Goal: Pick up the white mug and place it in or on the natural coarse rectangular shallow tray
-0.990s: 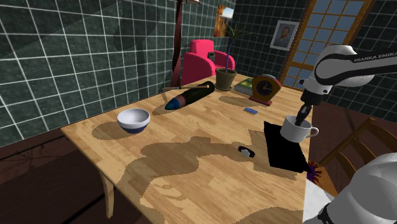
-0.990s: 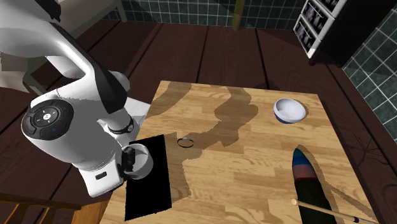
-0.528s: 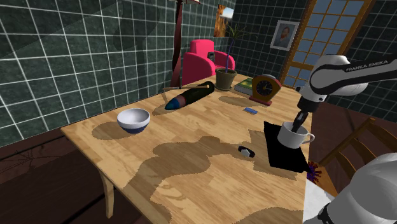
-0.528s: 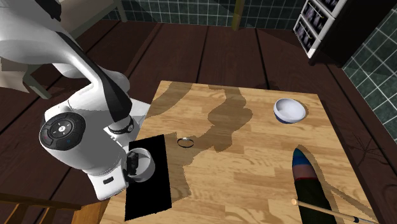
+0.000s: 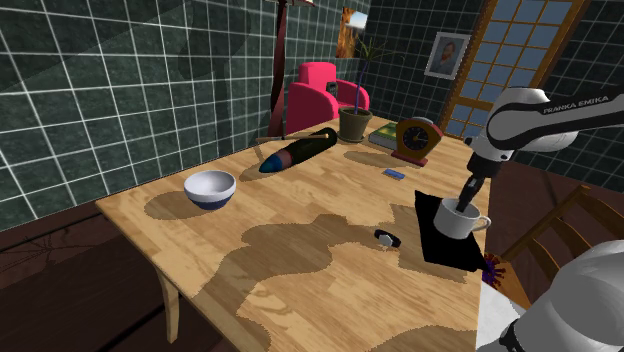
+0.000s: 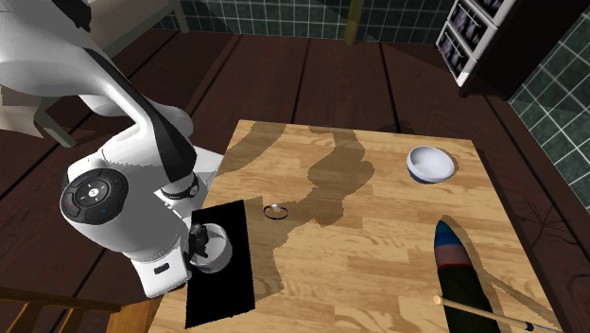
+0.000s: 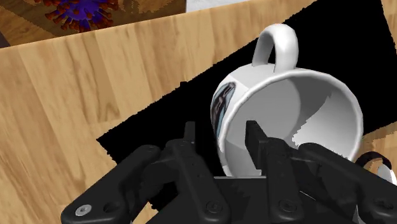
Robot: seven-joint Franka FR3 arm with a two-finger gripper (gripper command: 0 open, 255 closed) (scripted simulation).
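The white mug stands upright on the tray, which is drawn flat black, at the table edge nearest the stand. My gripper has just let go of its rim on the side opposite the handle. In the wrist view the gripper is open: one finger is outside the mug, the other inside, and a strip of tray shows between the outer finger and the wall. The second exterior view has the mug on the tray under my hand.
A white bowl sits toward the shoulder view's left. A dark bottle, a potted plant, a book and a clock line the far side. A small ring-like object lies just beside the tray.
The mug has come down from above the tray until it rests on it, and my hand followed it down. Nothing else on the table moved.
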